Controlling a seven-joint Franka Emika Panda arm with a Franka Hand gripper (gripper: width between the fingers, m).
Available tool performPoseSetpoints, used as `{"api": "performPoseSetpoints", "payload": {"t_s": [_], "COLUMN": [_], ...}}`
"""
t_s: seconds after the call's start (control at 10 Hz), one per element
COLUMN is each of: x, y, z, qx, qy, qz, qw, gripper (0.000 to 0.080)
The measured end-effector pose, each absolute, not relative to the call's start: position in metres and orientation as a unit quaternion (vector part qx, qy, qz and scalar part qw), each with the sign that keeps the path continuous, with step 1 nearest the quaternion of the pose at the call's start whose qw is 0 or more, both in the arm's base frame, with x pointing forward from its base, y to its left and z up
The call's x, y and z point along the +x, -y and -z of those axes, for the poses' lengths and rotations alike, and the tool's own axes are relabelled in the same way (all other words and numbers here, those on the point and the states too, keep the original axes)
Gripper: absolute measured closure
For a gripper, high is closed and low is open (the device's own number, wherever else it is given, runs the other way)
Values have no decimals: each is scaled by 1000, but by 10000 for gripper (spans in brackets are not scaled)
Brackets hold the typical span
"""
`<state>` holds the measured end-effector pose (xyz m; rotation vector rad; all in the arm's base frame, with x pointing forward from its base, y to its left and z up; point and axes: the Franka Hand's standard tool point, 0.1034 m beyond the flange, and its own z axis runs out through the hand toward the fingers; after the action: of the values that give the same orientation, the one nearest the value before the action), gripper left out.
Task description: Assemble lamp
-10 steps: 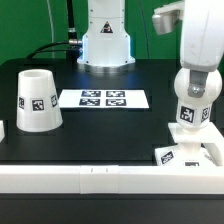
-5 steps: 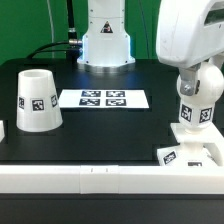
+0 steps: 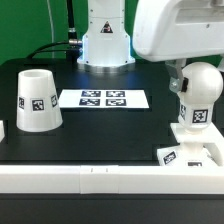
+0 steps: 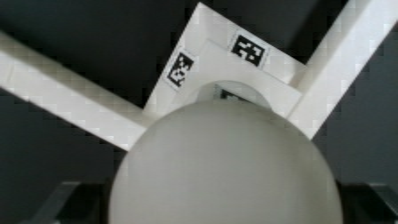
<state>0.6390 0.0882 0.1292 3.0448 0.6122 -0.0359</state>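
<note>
The round white bulb stands upright with its neck in the flat square base at the exterior view's right. In the wrist view the bulb fills the space between my gripper's two dark fingers, which sit against its sides, with the tagged base beyond it. The gripper itself is partly hidden behind the bulb in the exterior view. The tapered shade stands rim-down, alone, at the exterior view's left.
The marker board lies at the middle back of the black table. A white wall runs along the front edge, against the base. The arm's pedestal stands at the back. A small white piece shows at the left edge.
The arm's upper body has turned in place and now fills the upper right of the exterior view. The bulb has turned a little, its tag shifted leftward, still standing on the base.
</note>
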Motion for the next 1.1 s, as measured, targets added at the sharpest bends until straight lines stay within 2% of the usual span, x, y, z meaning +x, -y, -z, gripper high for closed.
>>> {"api": "performPoseSetpoints", "payload": {"t_s": [0.3, 0.8, 1.1], "x": [639, 637, 635], "y": [-86, -85, -82], "z": [-129, -128, -128], "qx": [999, 986, 950], "qy": [-36, 166, 313], "qz": [10, 12, 20], "qw": [11, 16, 4], "gripper": [223, 223, 223]}}
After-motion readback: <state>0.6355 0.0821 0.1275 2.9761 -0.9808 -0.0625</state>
